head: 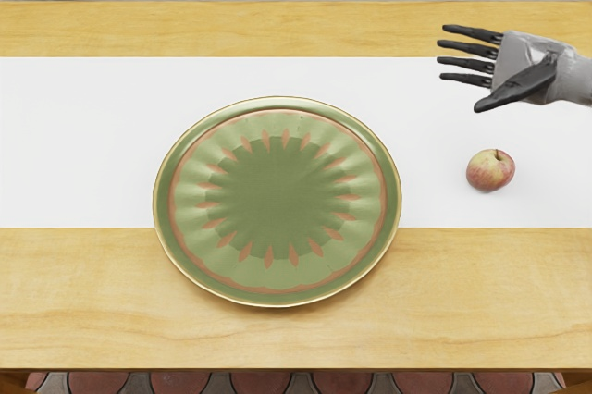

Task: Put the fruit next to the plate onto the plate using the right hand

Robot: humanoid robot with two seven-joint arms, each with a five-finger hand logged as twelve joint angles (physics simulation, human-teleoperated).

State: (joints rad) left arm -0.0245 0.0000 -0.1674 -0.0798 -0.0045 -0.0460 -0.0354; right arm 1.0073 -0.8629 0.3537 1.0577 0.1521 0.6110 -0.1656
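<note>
The right hand (504, 66) hangs released, its four fingers stretched flat and spread with the thumb angled beneath them, holding nothing, so the task looks barely begun: no grasp made, nothing carried. Just below the hand in the picture, apart from it, the apple (490, 170) sits on the white strip (83, 135) that runs across the tabletop (111, 292). Farther out, beyond the fingertips and lower, the green plate (277, 200) lies bare, well apart from the hand, with a gap to the fruit. Left to do, by my judgement: reach down, close on the apple, lift it and set it on the plate. The arm is cut off just past the wrist, the hand's height over the tabletop cannot be judged, and no left arm shows
</note>
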